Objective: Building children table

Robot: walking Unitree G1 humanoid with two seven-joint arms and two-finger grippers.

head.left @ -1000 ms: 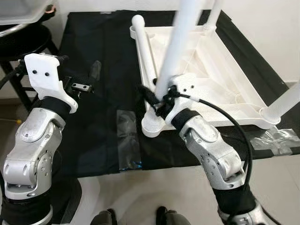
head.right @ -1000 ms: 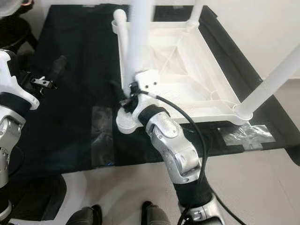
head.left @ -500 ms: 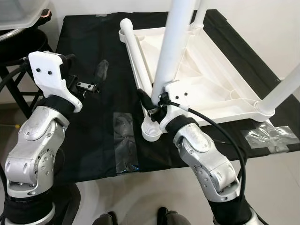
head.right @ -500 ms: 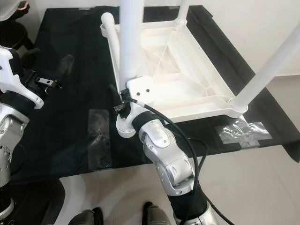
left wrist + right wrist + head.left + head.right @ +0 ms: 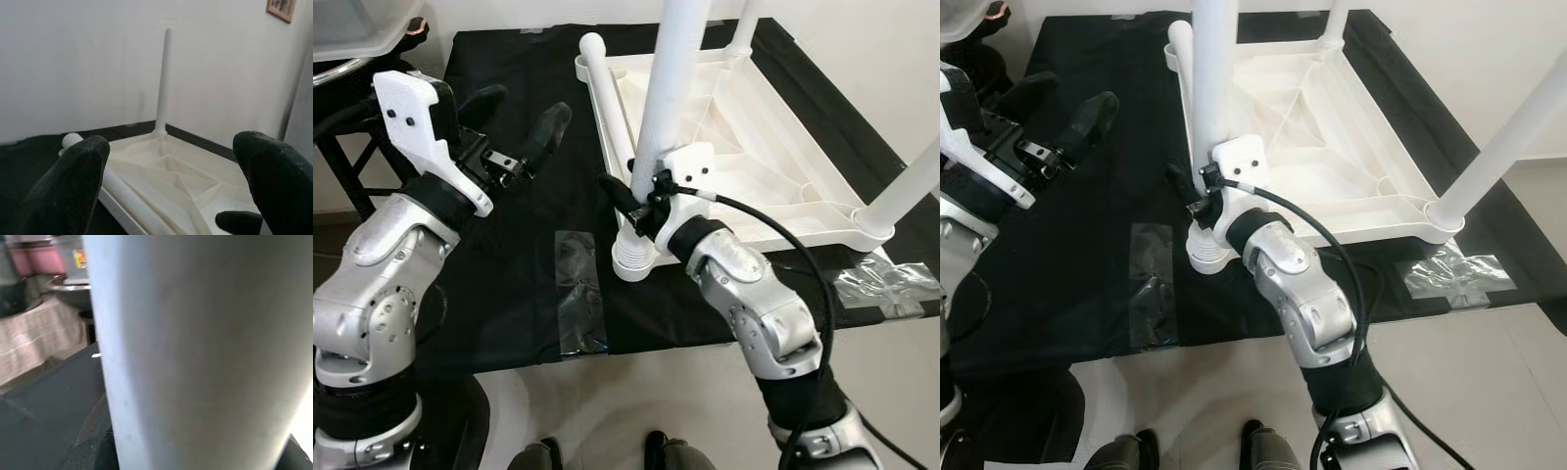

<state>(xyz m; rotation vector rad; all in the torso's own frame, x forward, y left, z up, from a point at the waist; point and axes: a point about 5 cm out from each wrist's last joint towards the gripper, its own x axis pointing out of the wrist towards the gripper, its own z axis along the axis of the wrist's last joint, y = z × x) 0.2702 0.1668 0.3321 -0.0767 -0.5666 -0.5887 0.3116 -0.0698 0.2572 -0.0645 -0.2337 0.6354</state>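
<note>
A white children's table (image 5: 759, 157) lies upside down on a black cloth (image 5: 519, 245). Three legs stand up from its corners: a near left one (image 5: 671, 88), a near right one (image 5: 911, 191) and a far one (image 5: 744, 24). Another leg (image 5: 607, 98) lies loose along its left rim. My right gripper (image 5: 631, 201) is shut on the base of the near left leg, just above the corner socket (image 5: 631, 259). That leg (image 5: 195, 347) looms close in the right wrist view. My left gripper (image 5: 519, 113) hovers open over the cloth, left of the table, its fingers (image 5: 68, 181) wide apart.
A black stool carrying a clear plastic bin (image 5: 352, 29) stands at the far left. Clear tape patches (image 5: 578, 294) hold the cloth at the front middle and at the front right (image 5: 886, 289). A person's feet (image 5: 661, 455) stand close to the cloth's front edge.
My left gripper has risen and swung toward the table, with both fingers now spread in view. The right gripper stays on the leg's base. The head camera has shifted a little.
</note>
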